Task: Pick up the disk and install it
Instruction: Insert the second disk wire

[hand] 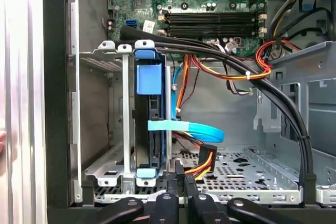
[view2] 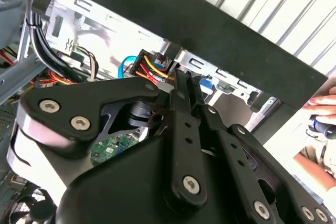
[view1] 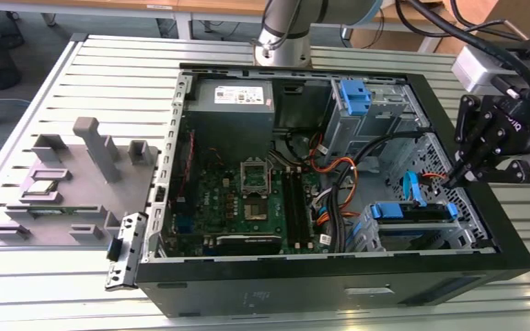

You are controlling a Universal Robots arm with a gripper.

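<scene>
The disk (view1: pixel 414 212) sits in the drive cage at the open computer case's corner on the exterior view's right, its blue rails showing. In the first wrist view the disk (hand: pixel 152 129) stands edge-on between the cage's metal walls, a blue tab on its end. My gripper (view1: pixel 452 182) hangs over the case's side wall just beyond that cage, shut with wires between its fingers. Its fingertips (hand: pixel 174 178) sit close to a connector with yellow, red and black wires (hand: pixel 206 161). In the second wrist view the gripper (view2: pixel 184 80) holds the same wires.
Thick black cables (hand: pixel 252 77) and a flat blue cable (hand: pixel 191 128) cross beside the cage. The motherboard (view1: pixel 256 193), a grey power-supply box (view1: pixel 232 96) and a blue bracket (view1: pixel 352 96) fill the case. A grey fixture (view1: pixel 72 179) stands beside it. A person's hand (view2: pixel 321 114) is near.
</scene>
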